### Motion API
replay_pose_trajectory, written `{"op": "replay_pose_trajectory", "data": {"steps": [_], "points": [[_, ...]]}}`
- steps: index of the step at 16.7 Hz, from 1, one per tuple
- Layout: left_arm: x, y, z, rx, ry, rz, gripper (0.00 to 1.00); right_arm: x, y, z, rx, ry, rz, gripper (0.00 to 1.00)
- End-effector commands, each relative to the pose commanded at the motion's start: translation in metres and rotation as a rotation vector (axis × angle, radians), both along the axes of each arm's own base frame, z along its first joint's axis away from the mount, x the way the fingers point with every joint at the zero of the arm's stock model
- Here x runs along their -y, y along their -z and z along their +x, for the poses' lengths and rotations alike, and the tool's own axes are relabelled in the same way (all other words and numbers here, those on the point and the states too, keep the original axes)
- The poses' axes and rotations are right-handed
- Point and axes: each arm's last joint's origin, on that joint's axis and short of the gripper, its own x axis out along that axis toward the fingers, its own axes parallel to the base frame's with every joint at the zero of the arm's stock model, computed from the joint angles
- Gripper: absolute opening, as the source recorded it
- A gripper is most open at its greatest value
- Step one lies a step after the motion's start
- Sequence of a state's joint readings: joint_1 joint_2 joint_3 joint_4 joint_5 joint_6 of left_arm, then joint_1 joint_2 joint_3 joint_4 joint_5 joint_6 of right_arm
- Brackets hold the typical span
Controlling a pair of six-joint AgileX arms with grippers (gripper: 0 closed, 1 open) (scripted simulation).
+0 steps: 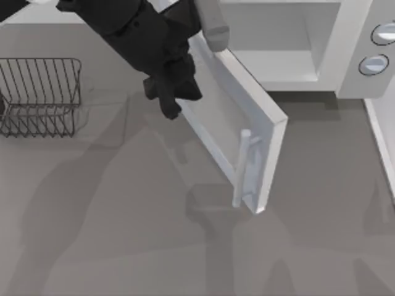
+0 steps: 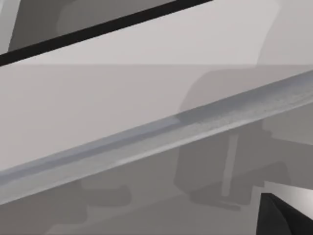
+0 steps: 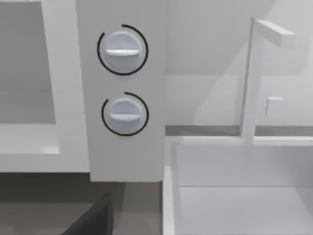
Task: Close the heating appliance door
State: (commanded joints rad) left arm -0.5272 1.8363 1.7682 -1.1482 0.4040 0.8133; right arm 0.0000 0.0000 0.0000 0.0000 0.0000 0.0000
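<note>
The left claw, grip impossible to judge, presses the half-open door; next, push toward the microwave.

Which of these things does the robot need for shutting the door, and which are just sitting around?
Needed:
microwave, its cavity open
door, swung partway open
left gripper, behind the door's outer face

Just lying about:
wire rack, at the table's left
sink and faucet, beside the microwave
</note>
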Motion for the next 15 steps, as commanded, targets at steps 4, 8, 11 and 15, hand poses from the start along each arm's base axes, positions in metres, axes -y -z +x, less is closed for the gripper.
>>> {"op": "replay_pose_trajectory", "data": {"steps": [4, 8, 11, 15], "points": [[0.013, 0.002, 0.000, -0.007, 0.002, 0.002, 0.00, 0.000, 0.000, 0.000, 0.000, 0.000, 0.000, 1.00], [0.020, 0.000, 0.000, 0.000, 0.000, 0.000, 0.00, 0.000, 0.000, 0.000, 0.000, 0.000, 0.000, 1.00], [0.022, -0.001, 0.000, 0.001, -0.001, -0.001, 0.00, 0.000, 0.000, 0.000, 0.000, 0.000, 0.000, 1.00], [0.038, 0.000, -0.001, -0.002, -0.003, 0.000, 0.00, 0.000, 0.000, 0.000, 0.000, 0.000, 0.000, 1.00]]}}
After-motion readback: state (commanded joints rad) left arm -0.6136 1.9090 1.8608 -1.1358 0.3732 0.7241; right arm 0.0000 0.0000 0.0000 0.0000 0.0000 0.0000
